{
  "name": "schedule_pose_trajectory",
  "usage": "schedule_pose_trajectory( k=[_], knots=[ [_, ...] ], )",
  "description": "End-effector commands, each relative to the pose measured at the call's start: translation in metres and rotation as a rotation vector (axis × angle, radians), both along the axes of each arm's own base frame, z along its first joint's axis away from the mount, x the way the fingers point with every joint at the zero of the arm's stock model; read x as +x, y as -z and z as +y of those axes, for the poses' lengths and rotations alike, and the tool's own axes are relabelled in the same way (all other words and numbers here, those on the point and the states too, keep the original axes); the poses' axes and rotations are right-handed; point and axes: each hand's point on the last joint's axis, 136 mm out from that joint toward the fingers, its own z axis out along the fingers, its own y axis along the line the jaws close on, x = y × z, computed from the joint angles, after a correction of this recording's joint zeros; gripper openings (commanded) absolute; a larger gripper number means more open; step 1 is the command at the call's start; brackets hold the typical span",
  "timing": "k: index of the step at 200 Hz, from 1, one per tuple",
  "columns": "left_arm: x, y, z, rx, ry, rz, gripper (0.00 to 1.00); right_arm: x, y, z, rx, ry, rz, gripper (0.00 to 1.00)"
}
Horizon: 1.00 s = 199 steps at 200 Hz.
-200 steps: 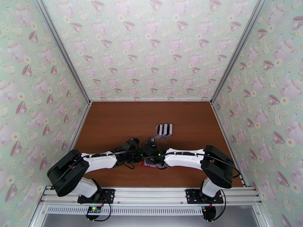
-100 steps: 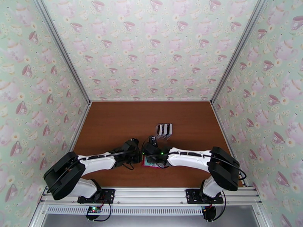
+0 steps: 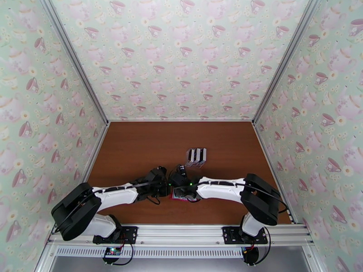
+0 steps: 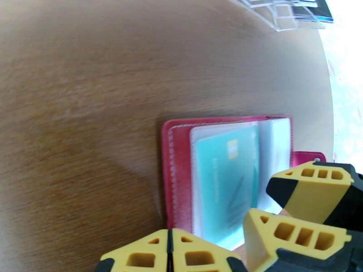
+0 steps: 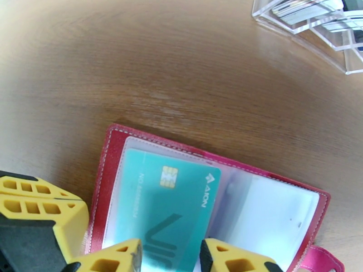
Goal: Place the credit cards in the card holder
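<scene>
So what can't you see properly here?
- Top view: the red leather-like card holder is mostly hidden under the arms.
- Right wrist view: the near end of the teal plastic card is cut off by the bottom edge and the right pincer.
- Right wrist view: the clear plastic rack is cut off at the top corner.

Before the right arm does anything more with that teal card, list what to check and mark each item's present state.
1. card holder open and flat on the table: ok.
2. Chip end of the teal card under the clear pocket: ok.
3. Card fully seated: cannot tell; its near end runs between the fingers.
4. right gripper straddles the card's near end, jaws apart; whether it grips: cannot tell.
5. left gripper shut at the holder's edge: ok; whether it pins the holder: cannot tell.
6. More cards standing in the clear rack: ok.
</scene>
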Motion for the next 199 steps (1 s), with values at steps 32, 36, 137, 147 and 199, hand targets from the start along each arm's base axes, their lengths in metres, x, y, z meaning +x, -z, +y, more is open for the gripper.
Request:
schedule_pose_trajectory(
  k=[32, 36, 137, 147, 199],
  knots=[
    [-0.009, 0.014, 0.002, 0.008, 0.002, 0.041, 0.08, -0.003, 0.010, -0.003, -0.014, 0.016, 0.017, 0.41],
    [-0.010, 0.016, 0.003, 0.010, 0.003, 0.043, 0.08, -0.002, 0.010, -0.004, -0.016, 0.020, 0.015, 0.41],
    [-0.011, 0.018, 0.003, 0.012, 0.003, 0.048, 0.07, -0.007, 0.015, -0.005, 0.008, 0.031, 0.032, 0.41],
    [-0.011, 0.018, 0.003, 0.011, 0.002, 0.046, 0.07, -0.007, 0.014, 0.000, 0.028, 0.024, 0.036, 0.40],
    [-0.013, 0.020, 0.004, 0.000, -0.006, 0.053, 0.04, -0.004, 0.005, 0.017, 0.069, -0.010, 0.037, 0.34]
  ],
)
